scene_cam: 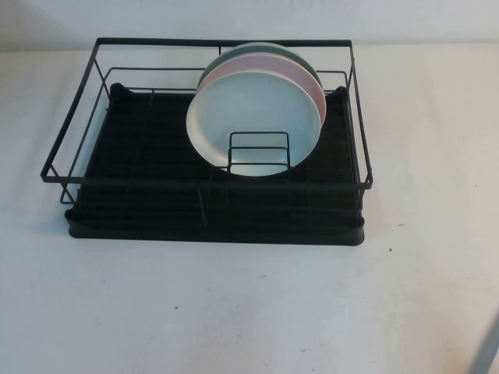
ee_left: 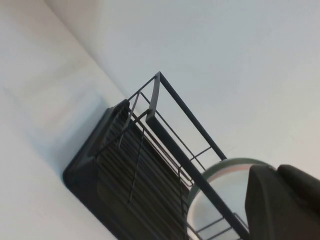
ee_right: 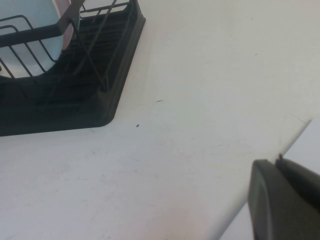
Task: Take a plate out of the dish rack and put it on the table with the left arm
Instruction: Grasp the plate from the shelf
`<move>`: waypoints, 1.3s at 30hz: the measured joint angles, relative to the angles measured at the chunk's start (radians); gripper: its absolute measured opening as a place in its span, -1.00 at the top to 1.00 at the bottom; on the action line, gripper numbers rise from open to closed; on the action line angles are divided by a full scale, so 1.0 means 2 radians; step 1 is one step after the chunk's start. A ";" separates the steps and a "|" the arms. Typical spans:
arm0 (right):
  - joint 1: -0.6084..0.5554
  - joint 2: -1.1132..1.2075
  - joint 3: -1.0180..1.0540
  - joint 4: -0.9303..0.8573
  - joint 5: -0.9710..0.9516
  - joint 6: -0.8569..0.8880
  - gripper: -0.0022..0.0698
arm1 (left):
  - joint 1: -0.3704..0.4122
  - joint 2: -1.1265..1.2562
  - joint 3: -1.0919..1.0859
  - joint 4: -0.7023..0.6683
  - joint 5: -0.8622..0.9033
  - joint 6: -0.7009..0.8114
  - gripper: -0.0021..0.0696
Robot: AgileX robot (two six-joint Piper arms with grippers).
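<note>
The white, mint-tinted plate [scene_cam: 253, 117] stands upright at the front of the small wire holder in the black dish rack [scene_cam: 101, 222]. It also shows in the left wrist view [ee_left: 220, 197] and the right wrist view [ee_right: 25, 30]. Neither gripper shows in the high view. In the left wrist view my left gripper [ee_left: 277, 171] is shut and empty, off the rack's [ee_left: 115, 165] left side and apart from the plate. In the right wrist view my right gripper [ee_right: 278, 162] is shut and empty, over the table [ee_right: 200, 75] near its edge, right of the rack [ee_right: 75, 95].
A pale pink plate [scene_cam: 308, 78] and a green plate [scene_cam: 257, 51] stand behind the white one. Bare white table [scene_cam: 234, 312] lies in front of and beside the rack. A grey strip [scene_cam: 488, 351] shows at the bottom right corner.
</note>
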 joint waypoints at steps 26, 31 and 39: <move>0.000 0.000 0.000 0.000 0.000 0.000 1.00 | -0.019 0.646 -0.788 0.197 0.606 0.409 0.95; 0.000 0.000 0.000 0.000 0.000 0.000 1.00 | -0.080 0.742 -0.884 0.197 0.604 0.488 0.95; 0.000 0.000 0.000 0.000 0.000 0.000 1.00 | -0.153 0.859 -0.932 0.191 0.551 0.566 0.57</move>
